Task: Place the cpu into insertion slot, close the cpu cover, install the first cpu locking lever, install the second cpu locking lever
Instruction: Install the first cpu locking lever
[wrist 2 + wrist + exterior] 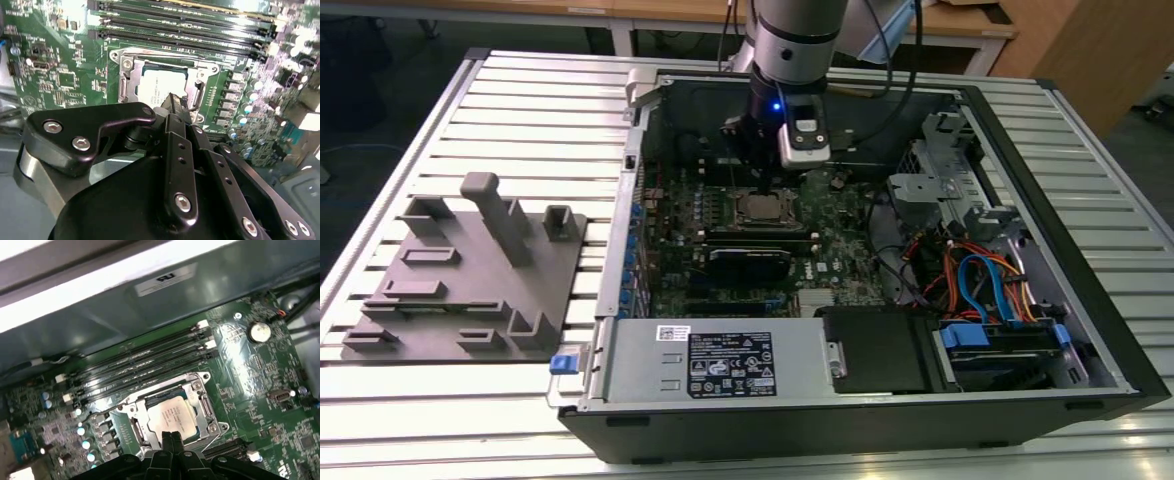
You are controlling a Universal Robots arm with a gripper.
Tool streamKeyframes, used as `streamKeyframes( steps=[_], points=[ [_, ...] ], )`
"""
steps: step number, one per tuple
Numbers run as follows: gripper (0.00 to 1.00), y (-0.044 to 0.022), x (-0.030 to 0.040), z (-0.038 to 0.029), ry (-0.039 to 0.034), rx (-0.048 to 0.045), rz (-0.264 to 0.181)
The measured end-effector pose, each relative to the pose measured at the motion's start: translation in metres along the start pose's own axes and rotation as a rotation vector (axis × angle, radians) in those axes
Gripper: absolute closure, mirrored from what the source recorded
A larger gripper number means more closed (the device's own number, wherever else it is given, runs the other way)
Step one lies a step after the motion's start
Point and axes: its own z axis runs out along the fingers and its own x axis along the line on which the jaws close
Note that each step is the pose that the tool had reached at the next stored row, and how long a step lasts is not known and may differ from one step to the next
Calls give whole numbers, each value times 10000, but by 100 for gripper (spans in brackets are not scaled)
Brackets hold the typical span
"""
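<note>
Hid the near edge of the cpu point(172, 415) behind the end effector point(168, 436) in the first wrist view; cropped the desk point(400, 420) at the exterior view's lower edge.

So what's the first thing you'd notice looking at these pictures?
The big robot arm reaching down into the open computer, in the middle of the exterior view. In the first wrist view its gripper hangs right above a shiny square chip, which sits inside a metal frame on the green board.
</note>
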Motion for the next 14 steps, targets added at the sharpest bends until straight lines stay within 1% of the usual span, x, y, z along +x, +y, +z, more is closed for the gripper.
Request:
streamKeyframes(
  steps=[4,6,14],
  points=[
    [90,0,0,0,2,21,-668],
    [90,0,0,0,2,28,-884],
    [90,0,0,0,2,29,-917]
  ],
)
